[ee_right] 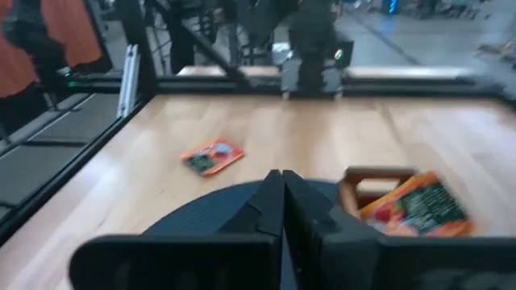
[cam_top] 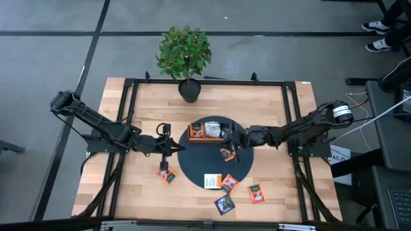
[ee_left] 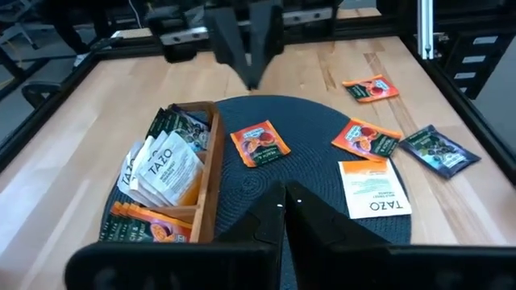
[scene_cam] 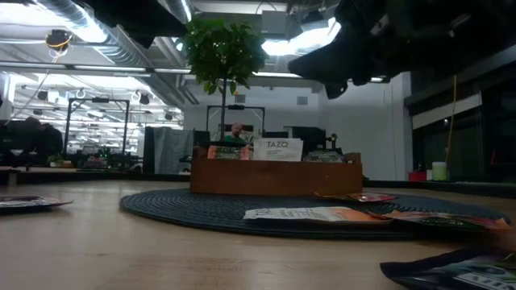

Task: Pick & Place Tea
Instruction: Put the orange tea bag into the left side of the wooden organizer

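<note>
One sachet (ee_right: 212,156) shows only past wooden tray (ee_right: 379,179).

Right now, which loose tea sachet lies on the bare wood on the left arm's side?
The orange sachet, alone on the wood left of the round mat; the other loose ones lie on the mat or to its right.

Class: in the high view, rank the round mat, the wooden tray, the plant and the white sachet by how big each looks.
1. Mat
2. Plant
3. Tray
4. White sachet

The plant stands taller, nearer the camera, so its rank over the tray is unsure.
</note>
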Controlling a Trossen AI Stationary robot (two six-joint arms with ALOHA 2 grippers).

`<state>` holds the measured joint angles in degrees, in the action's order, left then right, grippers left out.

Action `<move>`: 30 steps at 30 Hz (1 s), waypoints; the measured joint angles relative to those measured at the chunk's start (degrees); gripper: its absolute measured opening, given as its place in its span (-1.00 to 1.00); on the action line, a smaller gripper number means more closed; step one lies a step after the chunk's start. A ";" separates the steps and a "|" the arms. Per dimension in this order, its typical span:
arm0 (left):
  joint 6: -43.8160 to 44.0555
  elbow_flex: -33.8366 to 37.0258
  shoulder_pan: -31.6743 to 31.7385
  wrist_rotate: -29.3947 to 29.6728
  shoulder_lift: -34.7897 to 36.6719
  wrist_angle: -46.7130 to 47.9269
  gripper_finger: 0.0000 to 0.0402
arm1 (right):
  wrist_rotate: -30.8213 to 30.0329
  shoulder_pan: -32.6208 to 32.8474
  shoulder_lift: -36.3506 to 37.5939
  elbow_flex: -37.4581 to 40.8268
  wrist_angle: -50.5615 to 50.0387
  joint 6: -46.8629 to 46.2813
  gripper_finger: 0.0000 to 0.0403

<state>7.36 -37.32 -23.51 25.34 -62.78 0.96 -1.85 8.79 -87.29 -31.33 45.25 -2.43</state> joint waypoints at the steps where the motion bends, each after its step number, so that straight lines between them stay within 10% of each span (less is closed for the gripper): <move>1: 0.44 0.00 0.00 -0.33 0.00 -0.13 -0.95 | 0.00 0.64 0.00 0.00 -0.82 -0.20 -0.96; 10: 0.87 0.00 -0.01 -2.01 0.00 -1.26 -0.94 | -0.13 5.22 -0.02 -1.62 -6.18 -3.43 -0.98; 30: 1.65 -0.02 -0.02 -1.02 -0.56 -3.33 -0.93 | -18.49 13.24 -0.04 -19.87 -62.48 -17.57 -0.98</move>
<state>9.01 -37.34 -23.53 24.32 -63.34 -2.37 -20.34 22.04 -87.33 -51.20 -17.24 -20.00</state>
